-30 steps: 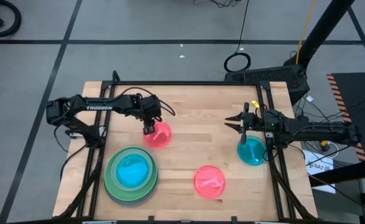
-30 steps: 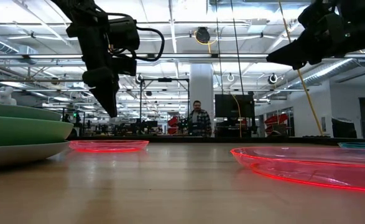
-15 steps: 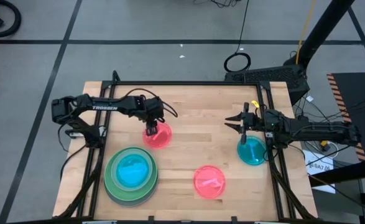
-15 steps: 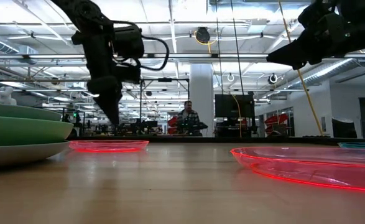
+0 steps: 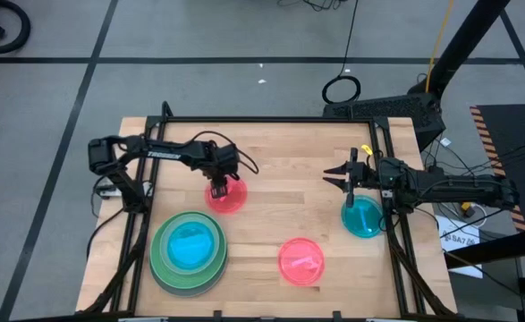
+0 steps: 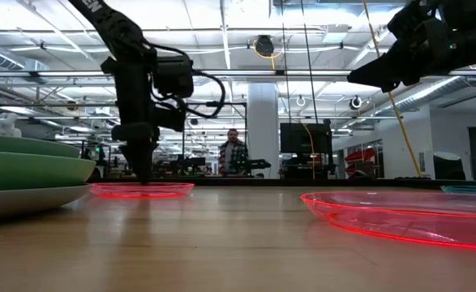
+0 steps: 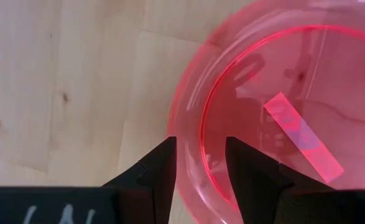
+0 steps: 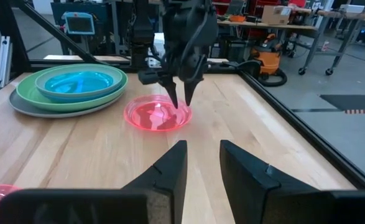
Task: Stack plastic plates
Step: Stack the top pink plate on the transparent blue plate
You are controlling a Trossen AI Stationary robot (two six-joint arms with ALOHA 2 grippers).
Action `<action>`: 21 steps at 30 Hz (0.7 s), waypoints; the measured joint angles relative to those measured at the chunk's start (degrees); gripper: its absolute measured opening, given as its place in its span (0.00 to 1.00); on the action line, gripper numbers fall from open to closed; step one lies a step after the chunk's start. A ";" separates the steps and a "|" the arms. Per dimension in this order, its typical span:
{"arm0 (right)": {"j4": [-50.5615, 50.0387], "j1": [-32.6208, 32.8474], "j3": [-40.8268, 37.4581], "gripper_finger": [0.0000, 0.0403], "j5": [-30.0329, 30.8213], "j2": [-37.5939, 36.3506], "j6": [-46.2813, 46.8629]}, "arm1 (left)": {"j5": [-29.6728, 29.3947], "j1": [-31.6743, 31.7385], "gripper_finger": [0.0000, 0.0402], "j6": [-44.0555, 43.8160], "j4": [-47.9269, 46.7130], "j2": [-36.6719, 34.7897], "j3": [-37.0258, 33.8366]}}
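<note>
My left gripper (image 5: 217, 190) is open and points down at the far-left rim of a small translucent pink plate (image 5: 227, 196). In the left wrist view one finger (image 7: 162, 163) stands outside the rim (image 7: 193, 163) and the other (image 7: 245, 163) inside it, with gaps on both sides. A second pink plate (image 5: 300, 261) lies near the table's near edge. A blue plate (image 5: 190, 243) tops a stack of pale green, green and grey plates (image 5: 160, 268). A teal plate (image 5: 362, 217) lies flat by my right gripper (image 5: 335, 176), which is open and hovers above the table.
The wooden table (image 5: 280, 152) is framed by black rails (image 5: 271, 120) along its far edge and both sides. Bare wood lies between the two pink plates and the teal plate. In the low view a person (image 6: 233, 154) stands in the room beyond the table.
My left gripper has moved down onto the far pink plate until its fingertips stand at the plate's rim. The plates have not moved, and my right arm has kept still.
</note>
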 joint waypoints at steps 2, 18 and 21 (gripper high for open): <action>0.02 0.00 0.00 0.22 0.00 0.00 0.20 | 0.00 0.01 0.36 -0.01 0.14 0.88 0.00; 0.02 0.00 0.00 0.22 0.00 0.00 0.33 | -0.02 0.01 0.36 -0.11 1.81 2.45 0.07; 0.02 0.00 0.00 0.22 0.01 0.00 0.59 | -0.02 0.01 0.36 -0.22 1.81 2.47 0.07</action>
